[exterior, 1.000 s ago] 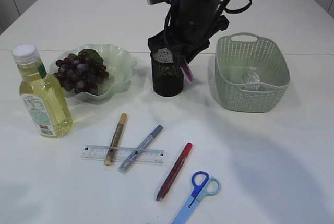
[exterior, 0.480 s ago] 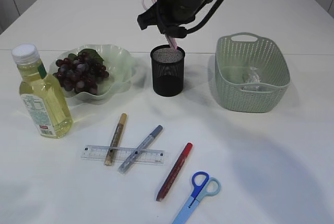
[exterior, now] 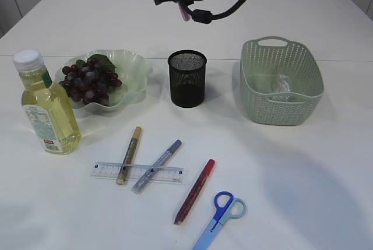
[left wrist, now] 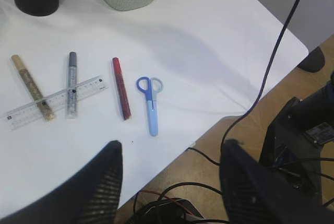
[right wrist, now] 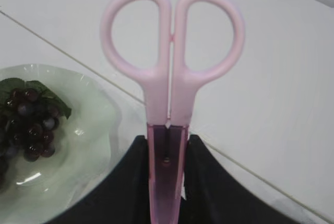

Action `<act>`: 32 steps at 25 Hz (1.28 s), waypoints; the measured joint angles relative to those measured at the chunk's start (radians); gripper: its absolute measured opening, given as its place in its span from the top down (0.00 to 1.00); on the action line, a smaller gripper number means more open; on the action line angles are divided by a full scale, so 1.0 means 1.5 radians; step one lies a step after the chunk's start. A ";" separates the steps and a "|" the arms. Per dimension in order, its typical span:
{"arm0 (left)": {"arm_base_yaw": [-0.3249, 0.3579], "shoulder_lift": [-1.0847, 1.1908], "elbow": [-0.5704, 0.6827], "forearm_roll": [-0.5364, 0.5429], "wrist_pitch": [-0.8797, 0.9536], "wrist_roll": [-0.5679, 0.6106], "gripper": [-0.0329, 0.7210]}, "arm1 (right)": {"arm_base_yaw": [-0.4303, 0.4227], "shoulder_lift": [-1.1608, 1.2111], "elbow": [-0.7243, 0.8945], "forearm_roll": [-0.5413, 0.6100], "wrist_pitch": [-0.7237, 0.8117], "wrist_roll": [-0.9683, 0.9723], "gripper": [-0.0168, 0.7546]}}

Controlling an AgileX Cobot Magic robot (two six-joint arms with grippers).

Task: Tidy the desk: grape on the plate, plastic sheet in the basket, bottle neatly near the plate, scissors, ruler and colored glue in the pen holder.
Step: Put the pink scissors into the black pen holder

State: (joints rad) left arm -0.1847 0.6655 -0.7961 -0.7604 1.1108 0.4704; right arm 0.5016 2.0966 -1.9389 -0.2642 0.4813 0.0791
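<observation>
I am holding pink plastic-handled scissors (right wrist: 170, 104) clenched by the blade in my right gripper (right wrist: 168, 156), high above the black mesh pen holder (exterior: 187, 78); I have just lifted them out. My left gripper (left wrist: 169, 166) is hanging released. I am counting three glue pens, one ruler and one blue pair on the desk.

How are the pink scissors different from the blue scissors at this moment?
The pink scissors are clamped in the right end effector, raised above the table; the blue scissors lie flat on the table, untouched. The pink pair has pink handles and a translucent pink cover on its blades; the blue pair has one dark blue and one light blue handle, with a light blue cover. Both pairs are closed.
</observation>
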 joint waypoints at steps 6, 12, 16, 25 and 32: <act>0.000 0.000 0.000 0.004 0.000 0.000 0.38 | -0.007 0.000 0.002 -0.014 -0.023 0.000 0.75; 0.000 0.000 0.000 0.020 0.000 0.000 0.38 | -0.007 0.000 0.005 -0.025 -0.037 0.002 0.75; 0.000 0.000 0.000 0.027 0.001 0.000 0.38 | -0.007 0.000 0.005 -0.028 -0.040 0.002 0.75; 0.000 0.000 0.000 0.027 0.001 0.000 0.38 | -0.007 0.000 0.031 -0.032 -0.113 0.002 0.75; 0.000 0.000 0.000 0.027 0.001 -0.005 0.38 | -0.017 0.000 0.097 -0.034 -0.178 0.003 0.75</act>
State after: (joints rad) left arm -0.1847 0.6655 -0.7961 -0.7196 1.1126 0.4625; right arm 0.4767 2.0966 -1.7930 -0.3154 0.2147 0.0837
